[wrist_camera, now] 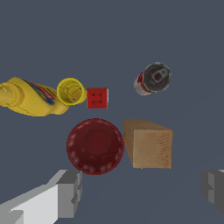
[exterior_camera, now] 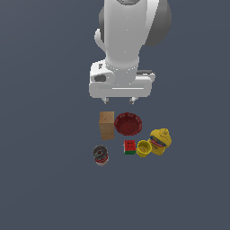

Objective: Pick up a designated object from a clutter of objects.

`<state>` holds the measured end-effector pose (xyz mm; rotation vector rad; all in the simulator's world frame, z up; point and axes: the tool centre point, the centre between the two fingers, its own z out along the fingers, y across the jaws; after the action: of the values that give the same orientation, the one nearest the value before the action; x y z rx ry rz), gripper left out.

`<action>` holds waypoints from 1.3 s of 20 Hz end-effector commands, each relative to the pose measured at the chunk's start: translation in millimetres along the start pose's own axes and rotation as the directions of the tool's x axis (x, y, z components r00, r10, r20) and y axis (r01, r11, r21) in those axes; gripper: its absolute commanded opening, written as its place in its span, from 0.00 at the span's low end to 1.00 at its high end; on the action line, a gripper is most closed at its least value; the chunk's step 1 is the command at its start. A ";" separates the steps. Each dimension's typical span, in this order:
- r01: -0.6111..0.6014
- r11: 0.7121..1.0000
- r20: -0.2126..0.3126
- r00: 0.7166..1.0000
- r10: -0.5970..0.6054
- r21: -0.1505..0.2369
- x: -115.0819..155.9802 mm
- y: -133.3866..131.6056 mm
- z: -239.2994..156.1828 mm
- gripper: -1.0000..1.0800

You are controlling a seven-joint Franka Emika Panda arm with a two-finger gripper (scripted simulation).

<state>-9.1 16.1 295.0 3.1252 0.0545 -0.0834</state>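
1. The hand [exterior_camera: 119, 99] is hanging above the clutter, its fingers wide apart & holding nothing; in the wrist view both fingertips [wrist_camera: 70, 192] are showing w/ a big gap between them.
2. The can [exterior_camera: 100, 155], red-white label & dark metal top, is standing upright on the bench [exterior_camera: 45, 179], past the wooden block [exterior_camera: 107, 125] from the hand, toward the exterior view's left of the red-green cube [exterior_camera: 130, 147].
3. The can's long axis is pointing up, so a top-down grip seems to fit.
4. The can is standing apart from the block & the cube, w/ open bench on its other sides. The bowl [exterior_camera: 128, 124] is lying next to the block, the yellow cup [exterior_camera: 143, 148] & yellow bottle [exterior_camera: 160, 141] beside the cube on the side away from the can, not in the way, I think.
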 end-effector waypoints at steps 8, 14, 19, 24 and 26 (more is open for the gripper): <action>-0.012 1.000 0.010 1.000 0.012 -0.014 1.1 -0.7 -2.5 0.96; -0.011 1.000 0.010 1.000 0.011 -0.015 1.5 -0.5 -2.3 0.96; 0.020 1.000 0.008 1.000 -0.020 -0.013 9.3 2.8 4.0 0.96; 0.077 0.997 0.003 0.997 -0.077 -0.011 23.3 9.4 16.2 0.96; 0.107 0.994 0.000 0.994 -0.107 -0.010 30.5 13.1 23.1 0.96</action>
<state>15.6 6.4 275.9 3.1113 0.1883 -0.0856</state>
